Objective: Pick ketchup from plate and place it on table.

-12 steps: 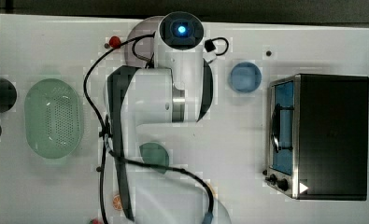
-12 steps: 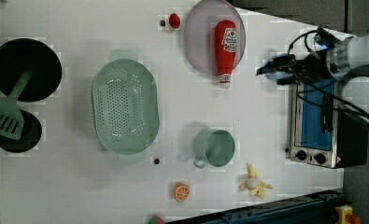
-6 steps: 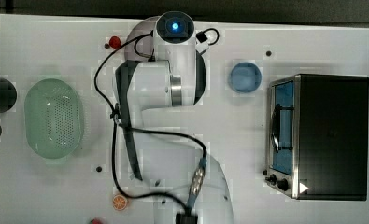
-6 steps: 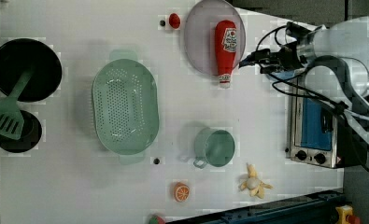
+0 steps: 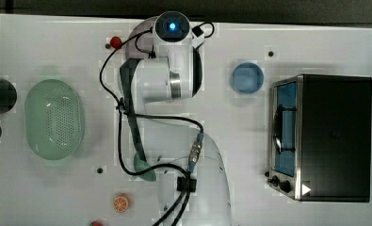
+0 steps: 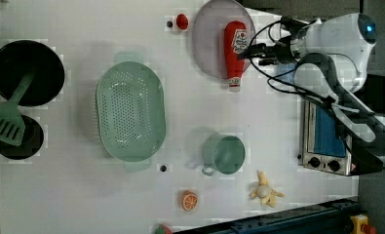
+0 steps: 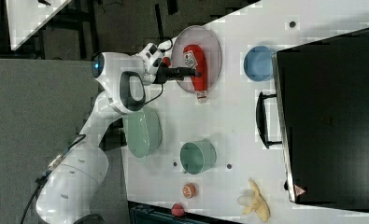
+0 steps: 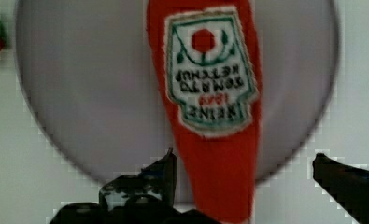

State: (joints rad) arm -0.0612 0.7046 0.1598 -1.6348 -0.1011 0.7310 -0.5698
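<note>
Since a second ago, your arm has swung across toward the plate: in the top view its wrist now sits over that end of the tabletop, covering the dish.

In the left view, the hand reaches in from the left view's right and stops at the ketchup's flank. The bottle lies flat on the plate, cap overhanging the rim toward the green mug's side, so you get a side-on grasp.

In the right view, the hand hovers over the bottle's middle, above the plate.

In the wrist view, the fingers stand spread wide, one on each side of the ketchup's narrowing neck, not yet touching it.
</note>
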